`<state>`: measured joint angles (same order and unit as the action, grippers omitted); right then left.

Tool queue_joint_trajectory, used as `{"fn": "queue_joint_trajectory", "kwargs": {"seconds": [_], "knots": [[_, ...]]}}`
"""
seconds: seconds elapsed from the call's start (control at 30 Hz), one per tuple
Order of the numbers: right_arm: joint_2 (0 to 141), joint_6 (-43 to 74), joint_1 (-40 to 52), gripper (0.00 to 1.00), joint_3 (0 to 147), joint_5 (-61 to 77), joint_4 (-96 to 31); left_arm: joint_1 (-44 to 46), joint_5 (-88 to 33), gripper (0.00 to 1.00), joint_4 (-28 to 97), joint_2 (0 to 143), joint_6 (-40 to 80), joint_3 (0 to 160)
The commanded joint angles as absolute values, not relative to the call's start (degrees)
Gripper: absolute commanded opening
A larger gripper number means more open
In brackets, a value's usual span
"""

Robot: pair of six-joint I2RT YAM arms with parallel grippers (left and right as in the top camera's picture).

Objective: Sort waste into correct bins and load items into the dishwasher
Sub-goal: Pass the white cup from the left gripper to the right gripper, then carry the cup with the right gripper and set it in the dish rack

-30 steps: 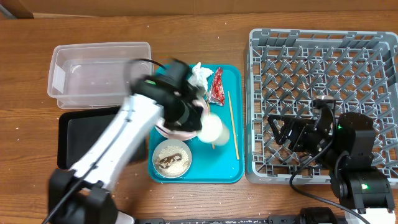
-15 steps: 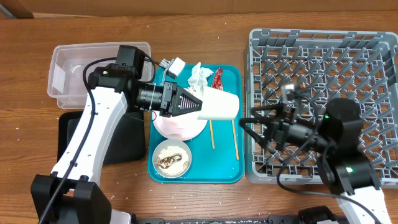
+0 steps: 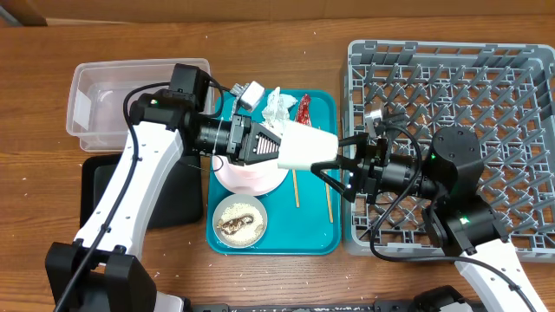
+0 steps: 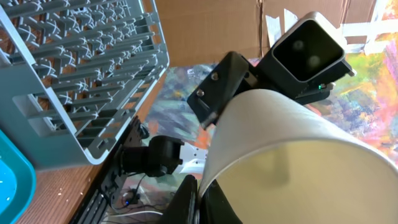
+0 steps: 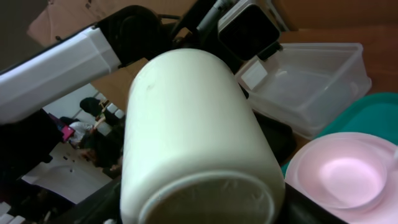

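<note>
Left gripper (image 3: 276, 149) fingers clamp rim of white cup (image 3: 308, 147), held sideways above teal tray (image 3: 299, 230). Right gripper (image 3: 341, 165) fingers spread wide, apparently flanking cup base, contact unclear. Risk: left releases before right closes; cup drops onto chopsticks (image 3: 329, 199) or rolls off tray.

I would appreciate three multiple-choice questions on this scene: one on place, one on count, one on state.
1. Where is the bowl? A. on the teal tray B. in the rack C. in the tub
2. How many chopsticks lie on that tray? A. one B. two C. four
3. How is the cup? A. upright on the tray B. held sideways by the left gripper C. upturned in the rack
Answers: 1 A, it sits on teal beside the plate; 2 B, two thin sticks show there; 3 B, the gripper clamps its rim above the tray.
</note>
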<state>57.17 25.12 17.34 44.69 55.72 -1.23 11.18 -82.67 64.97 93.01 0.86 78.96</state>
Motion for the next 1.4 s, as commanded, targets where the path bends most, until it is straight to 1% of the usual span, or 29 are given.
{"fn": "queue_joint_trajectory", "kwargs": {"seconds": [0.0, 0.03, 0.07, 0.1, 0.17, 0.27, 0.3, 0.37, 0.4, 0.43, 0.47, 0.53, 0.6, 0.7, 0.8, 0.9, 0.97, 1.07, 1.2, 1.37], "knots": [[56.82, 25.63, 18.04, 0.77, 45.87, 57.14, 1.1, 12.91, -79.83, 0.04, 65.45, 92.77, 0.03, 79.53], [56.82, 25.71, 18.04, 0.75, 45.87, 57.17, 1.78, 13.21, -79.29, 0.04, 65.8, 92.77, 0.01, 79.53], [56.82, 26.06, 18.04, 0.67, 45.87, 57.3, 2.37, 13.45, -79.24, 0.04, 65.78, 92.77, 0.01, 79.53], [56.82, 26.28, 18.04, 0.62, 45.87, 57.65, 2.55, 13.54, -79.26, 0.04, 65.73, 92.77, 0.01, 79.53], [56.82, 26.52, 18.04, 0.61, 45.87, 58.37, 2.42, 13.54, -79.26, 0.04, 65.52, 92.77, 0.05, 79.53], [56.82, 26.65, 18.04, 0.57, 45.87, 59.4, 2.33, 13.47, -79.29, 0.05, 64.79, 92.77, 0.8, 79.53], [56.82, 26.65, 18.04, 0.57, 45.87, 59.7, 2.33, 13.45, -79.22, 0.15, 64.1, 92.77, 1.58, 79.53], [56.71, 26.65, 18.0, 0.56, 45.87, 59.68, 2.33, 13.41, -78.74, 0.47, 63.0, 92.77, 2.17, 79.53], [56.55, 26.63, 17.74, 0.56, 45.87, 59.68, 2.31, 13.41, -77.78, 0.58, 62.57, 92.77, 2.22, 79.53], [56.31, 26.65, 17.3, 0.56, 45.87, 59.68, 2.26, 13.34, -76.09, 0.86, 62.54, 92.77, 2.68, 79.53], [55.96, 26.65, 16.67, 0.56, 45.87, 59.66, 1.76, 13.19, -73.89, 1.0, 62.65, 92.77, 3.51, 79.53], [54.94, 26.63, 14.7, 0.55, 45.87, 59.59, -0.34, 12.45, -69.32, 1.0, 64.01, 92.77, 4.78, 79.53], [53.56, 26.68, 11.51, 0.51, 45.87, 58.17, -4.34, 11.51, -67.75, 1.0, 65.34, 92.77, 4.71, 79.53], [50.7, 26.68, 6.46, 0.47, 45.91, 52.45, -13.67, 9.5, -65.8, 1.0, 66.74, 92.77, 4.73, 79.53], [47.22, 26.63, 3.79, 0.47, 47.29, 38.7, -27.4, 7.27, -64.51, 1.0, 67.92, 92.77, 4.71, 79.53], [45.12, 26.68, 4.01, 0.47, 51.18, 22.96, -43.29, 5.54, -62.94, 1.0, 67.94, 92.77, 4.71, 79.55], [45.17, 27.68, 4.97, 0.47, 54.19, 15.64, -53.17, 5.19, -61.82, 1.0, 67.57, 92.77, 4.71, 79.55], [46.11, 28.82, 6.48, 0.47, 56.01, 8.32, -63.35, 5.23, -59.66, 1.0, 66.87, 92.77, 4.75, 79.57], [49.15, 30.28, 7.49, 0.47, 55.96, 1.8, -71.44, 5.32, -59.31, 1.0, 66.17, 92.77, 4.75, 79.57], [55.22, 30.24, 7.49, 0.48, 55.96, -3.27, -71.64, 5.32, -59.31, 1.0, 66.13, 92.77, 4.75, 79.57]]}}
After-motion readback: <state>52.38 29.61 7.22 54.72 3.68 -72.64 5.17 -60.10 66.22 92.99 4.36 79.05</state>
